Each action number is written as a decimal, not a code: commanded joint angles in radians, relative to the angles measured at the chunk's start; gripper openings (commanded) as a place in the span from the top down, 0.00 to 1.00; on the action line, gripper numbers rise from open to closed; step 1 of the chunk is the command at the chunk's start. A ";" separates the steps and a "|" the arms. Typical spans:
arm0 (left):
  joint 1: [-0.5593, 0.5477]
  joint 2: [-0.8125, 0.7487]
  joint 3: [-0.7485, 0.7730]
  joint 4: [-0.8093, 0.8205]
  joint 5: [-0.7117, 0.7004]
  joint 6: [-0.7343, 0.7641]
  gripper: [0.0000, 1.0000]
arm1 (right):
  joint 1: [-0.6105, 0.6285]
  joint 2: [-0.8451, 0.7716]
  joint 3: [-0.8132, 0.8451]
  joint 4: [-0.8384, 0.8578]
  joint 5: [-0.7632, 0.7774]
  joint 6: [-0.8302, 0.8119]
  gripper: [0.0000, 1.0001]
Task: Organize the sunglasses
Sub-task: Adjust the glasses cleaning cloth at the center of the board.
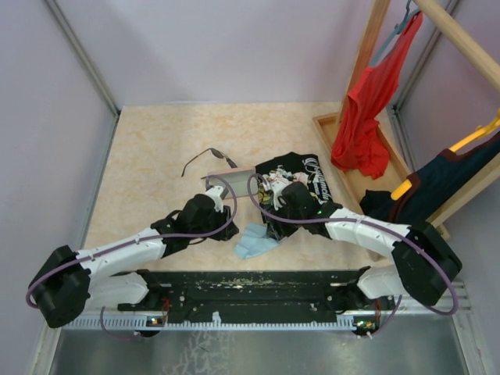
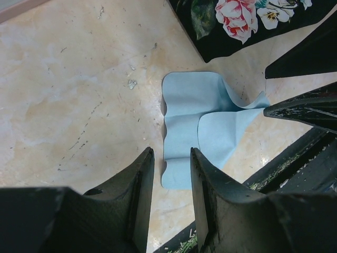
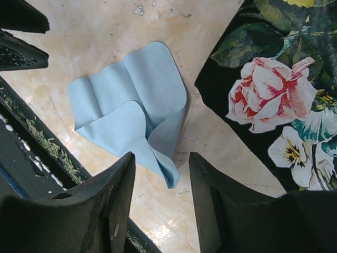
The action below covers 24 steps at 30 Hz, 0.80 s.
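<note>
The sunglasses (image 1: 209,158), a thin dark wire pair, lie on the table behind both arms, apart from either gripper. They do not show in the wrist views. My left gripper (image 1: 231,228) (image 2: 171,158) is open just above the table, with nothing between its fingers. The near edge of a light-blue cloth (image 2: 200,121) lies just beyond its tips. My right gripper (image 1: 271,223) (image 3: 160,163) is open too. It hovers over the same cloth (image 3: 131,105) (image 1: 256,241), and a folded corner of the cloth reaches into the gap between its fingers.
A black floral garment (image 1: 301,176) (image 3: 274,89) lies right of the cloth. A pale oblong case (image 1: 219,182) shows partly behind the left wrist. A wooden tray (image 1: 328,125) and a rack with a red top (image 1: 363,109) stand at the back right. The black base rail (image 1: 250,285) runs along the near edge.
</note>
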<state>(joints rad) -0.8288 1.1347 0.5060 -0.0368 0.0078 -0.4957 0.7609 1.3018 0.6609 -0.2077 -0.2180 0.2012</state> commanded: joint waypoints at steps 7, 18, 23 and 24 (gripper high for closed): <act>-0.001 -0.009 -0.007 0.002 -0.008 0.011 0.60 | -0.021 0.063 0.068 0.003 -0.087 -0.067 0.57; -0.001 -0.008 -0.010 -0.001 -0.012 0.010 0.60 | -0.026 0.096 0.067 0.037 -0.093 -0.064 0.72; -0.001 -0.004 -0.009 0.000 -0.012 0.010 0.60 | -0.028 0.097 0.066 0.048 -0.100 -0.056 0.82; 0.000 -0.004 -0.008 0.001 -0.012 0.009 0.60 | -0.027 0.099 0.066 0.048 -0.102 -0.057 0.85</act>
<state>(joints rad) -0.8288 1.1347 0.5060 -0.0383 0.0032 -0.4957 0.7425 1.3968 0.6884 -0.2142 -0.2989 0.1497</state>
